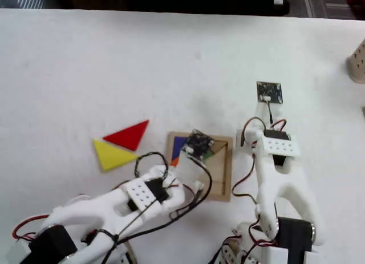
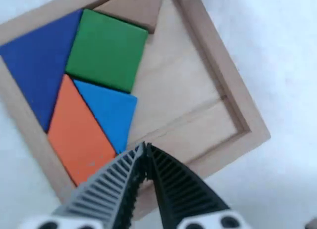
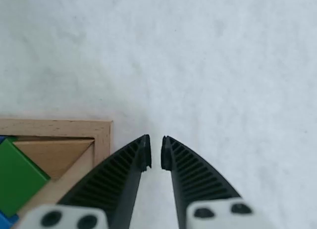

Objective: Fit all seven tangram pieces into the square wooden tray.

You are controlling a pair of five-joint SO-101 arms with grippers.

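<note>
The square wooden tray (image 1: 228,167) lies at the table's middle. Its rim (image 2: 228,75) frames a dark blue triangle (image 2: 37,66), a green square (image 2: 106,50), an orange parallelogram (image 2: 77,135), a light blue triangle (image 2: 111,113) and a wood-coloured triangle (image 2: 133,6). My left gripper (image 2: 145,155) hovers shut and holding nothing above the tray's rim, by the light blue triangle's tip. A red triangle (image 1: 128,134) and a yellow triangle (image 1: 113,154) lie on the table left of the tray. My right gripper (image 3: 154,152) is slightly open with nothing in it, over bare table just off a tray corner (image 3: 49,125).
The left arm (image 1: 148,193) stretches from the near left to the tray, trailing cables. Just right of the tray stands the right arm (image 1: 276,147). A beige perforated block (image 1: 357,61) sits at the right edge. White tabletop stretches wide behind the tray.
</note>
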